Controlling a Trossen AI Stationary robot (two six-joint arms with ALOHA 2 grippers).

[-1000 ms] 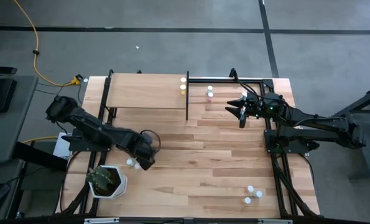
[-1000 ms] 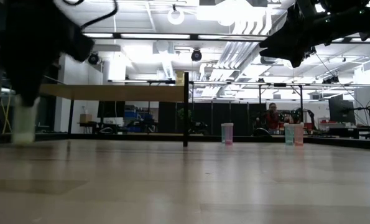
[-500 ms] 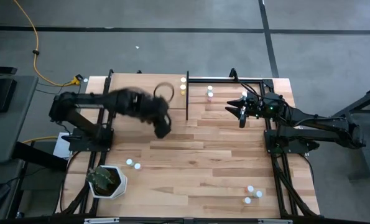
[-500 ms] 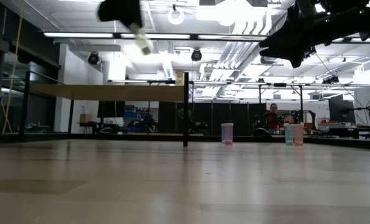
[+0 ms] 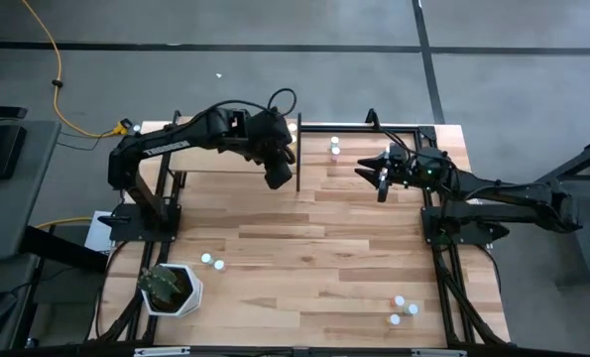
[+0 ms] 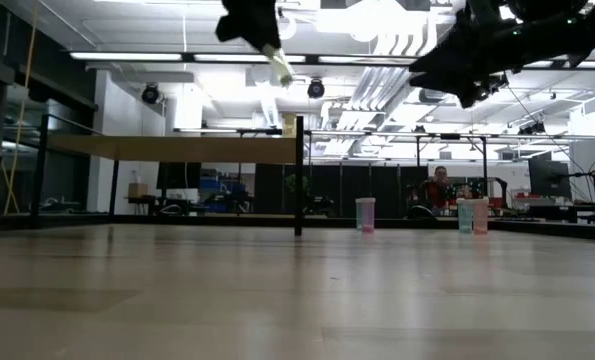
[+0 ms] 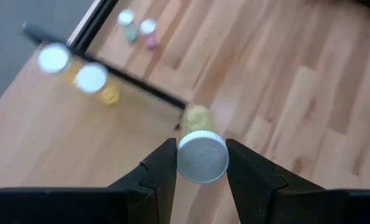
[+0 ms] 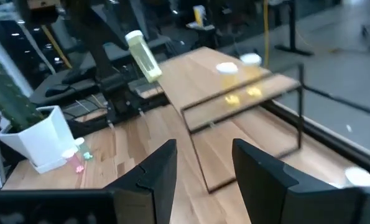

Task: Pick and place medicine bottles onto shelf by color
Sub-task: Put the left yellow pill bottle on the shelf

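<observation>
High view is showing the left claw (image 5: pixel 280 177) hanging over the right end of the shelf (image 5: pixel 210 146), beside the black post, while the left wrist view is showing its fingers (image 7: pixel 161 167) pressing on either side of a white-capped yellow bottle (image 7: pixel 201 152), so that claw is gripping the bottle above the light-wood board. In the low view the same bottle (image 6: pixel 276 63) is hanging tilted, high above the shelf board (image 6: pixel 177 148). Two more yellow bottles (image 5: pixel 293 137) are standing on the shelf's right end, close to the post. The right claw (image 5: pixel 380 179) is waiting in the air over the far right part of the counter (image 5: pixel 324 268), its fingers (image 8: pixel 160 169) standing apart with nothing between them. A pair of bottles (image 5: pixel 334 148) is sitting on the counter just right of the shelf, two (image 5: pixel 212 262) are standing near the white plant pot (image 5: pixel 173 289) at the near left, and three (image 5: pixel 402 308) are clustering at the near right
</observation>
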